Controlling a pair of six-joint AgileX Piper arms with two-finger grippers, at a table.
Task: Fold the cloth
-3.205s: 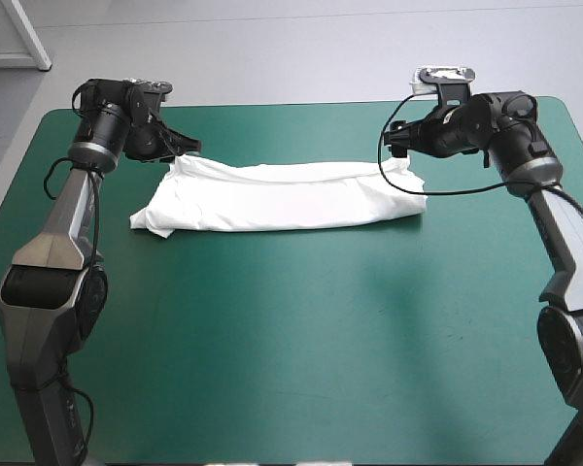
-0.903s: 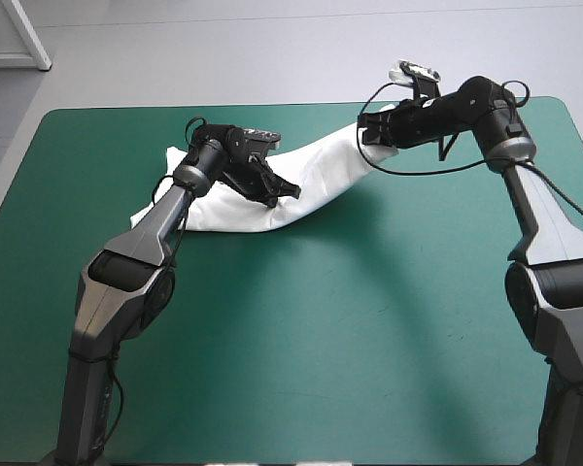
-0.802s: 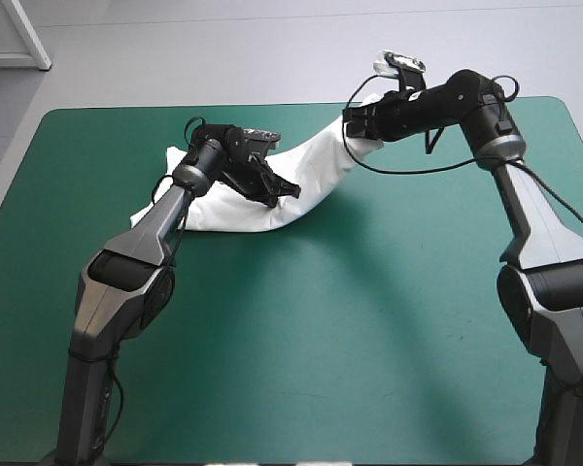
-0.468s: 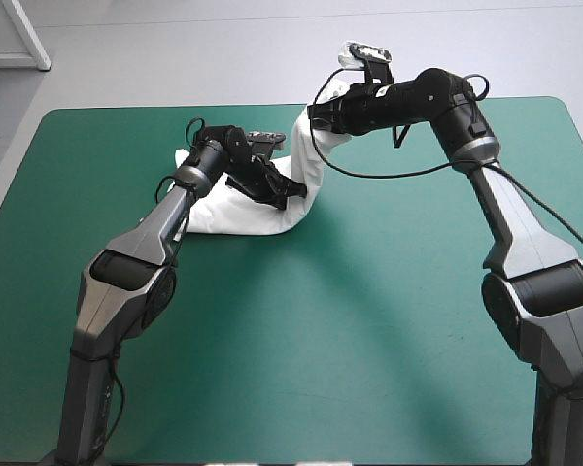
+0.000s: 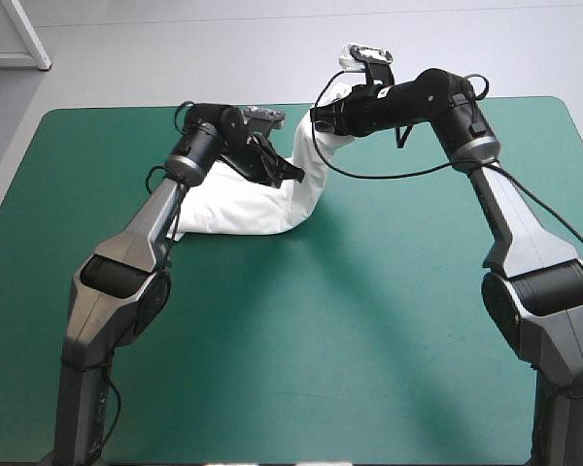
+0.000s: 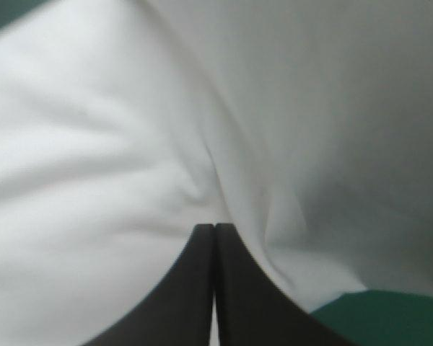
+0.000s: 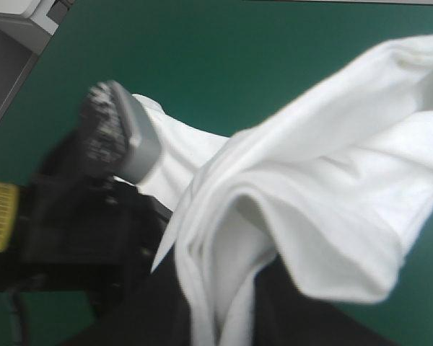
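Note:
The white T-shirt (image 5: 238, 209) is a long folded band. Its left part lies flat on the teal-green table (image 5: 369, 320), and its right end rises in a curve. My right gripper (image 5: 317, 116) is shut on that raised end and holds it above the band's middle. In the right wrist view the T-shirt (image 7: 310, 194) hangs in folds from between the black fingers (image 7: 263, 310). My left gripper (image 5: 293, 176) is shut and points into the bend of the band. In the left wrist view its fingers meet in a pointed arch (image 6: 214, 228) against the white T-shirt (image 6: 130, 144), with no cloth between them.
Bare teal-green cover (image 5: 447, 194) lies right of the shirt and across the whole near half. The left arm (image 7: 79, 238) shows in the right wrist view just beyond the hanging cloth. The table's far edge (image 5: 175, 109) runs close behind both grippers.
My right gripper has carried the shirt's right end up and leftward, bending the band over. My left gripper left the shirt's left end for its middle and just shifted slightly toward the far edge.

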